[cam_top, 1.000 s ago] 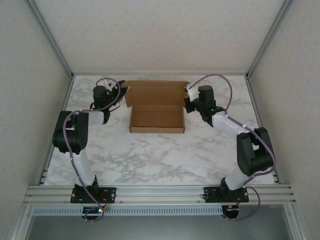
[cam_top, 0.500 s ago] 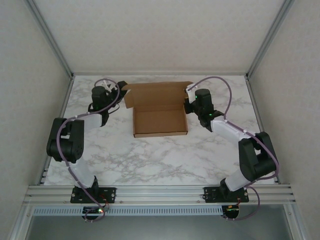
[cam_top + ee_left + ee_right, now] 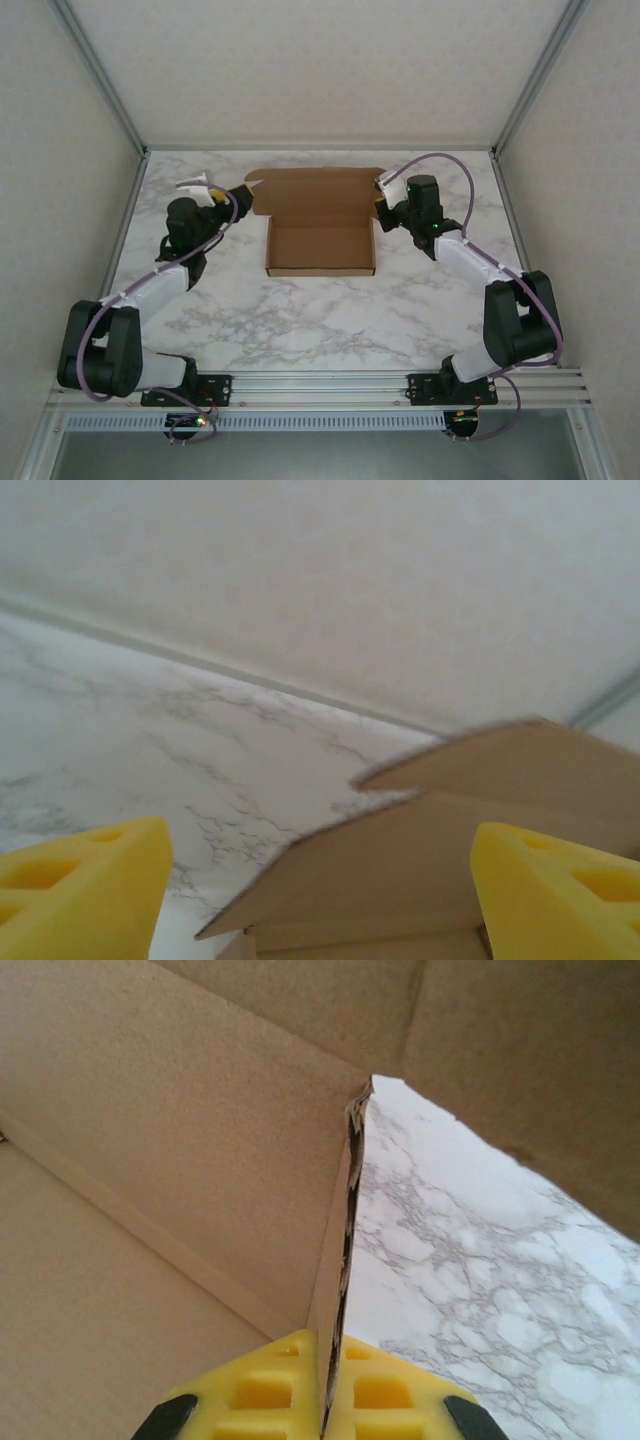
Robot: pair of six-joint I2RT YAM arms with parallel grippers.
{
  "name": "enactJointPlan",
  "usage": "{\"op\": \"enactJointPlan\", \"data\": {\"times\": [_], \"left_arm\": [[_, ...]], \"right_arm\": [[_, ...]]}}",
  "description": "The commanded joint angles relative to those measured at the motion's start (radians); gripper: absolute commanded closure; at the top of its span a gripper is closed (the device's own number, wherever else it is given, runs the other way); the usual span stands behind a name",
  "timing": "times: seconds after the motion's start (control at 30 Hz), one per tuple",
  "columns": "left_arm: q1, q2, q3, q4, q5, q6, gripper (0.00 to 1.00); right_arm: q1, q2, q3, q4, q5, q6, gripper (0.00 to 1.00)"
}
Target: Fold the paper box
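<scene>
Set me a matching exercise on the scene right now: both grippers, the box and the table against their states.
Things:
1. left gripper
2. right gripper
3. paper box
4. table

States:
A. white marble pattern
B. jaws apart, by the box's left flap
C. lid open, brown cardboard
D. clamped on a cardboard edge at the box's right side

Pairs: 1-B, 2-D, 3-C, 4-A

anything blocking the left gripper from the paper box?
Nothing visible. The left gripper, jaws open, faces the paper box at its left flap, with no other object between them, just the marble table beneath. The right gripper is shut on the lid's right side flap.
</scene>
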Motion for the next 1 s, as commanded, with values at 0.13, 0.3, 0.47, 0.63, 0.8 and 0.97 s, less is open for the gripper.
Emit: {"op": "enactJointPlan", "data": {"times": [0.13, 0.3, 0.47, 0.63, 0.8, 0.97], "left_arm": [[0.115, -0.031, -0.087, 0.086, 0.172, 0.353, 0.34], [0.118, 0.104, -0.019, 0.029, 0.271, 0.471, 0.3], [0.118, 0.208, 0.072, -0.044, 0.325, 0.545, 0.27], [0.112, 0.278, 0.179, -0.142, 0.398, 0.615, 0.31], [0.103, 0.305, 0.225, -0.2, 0.405, 0.675, 0.43], [0.061, 0.299, 0.224, -0.211, 0.381, 0.718, 0.77]], "right_arm": [[-0.025, 0.08, 0.084, -0.01, -0.165, -0.006, 1.0], [-0.025, 0.073, 0.066, 0.016, -0.175, 0.01, 1.0], [-0.025, 0.058, 0.067, 0.018, -0.177, 0.016, 1.0], [-0.025, 0.076, 0.081, 0.01, -0.181, 0.016, 1.0], [-0.025, 0.091, 0.092, 0.001, -0.179, 0.018, 1.0], [-0.024, 0.096, 0.093, -0.007, -0.178, 0.024, 1.0]]}}
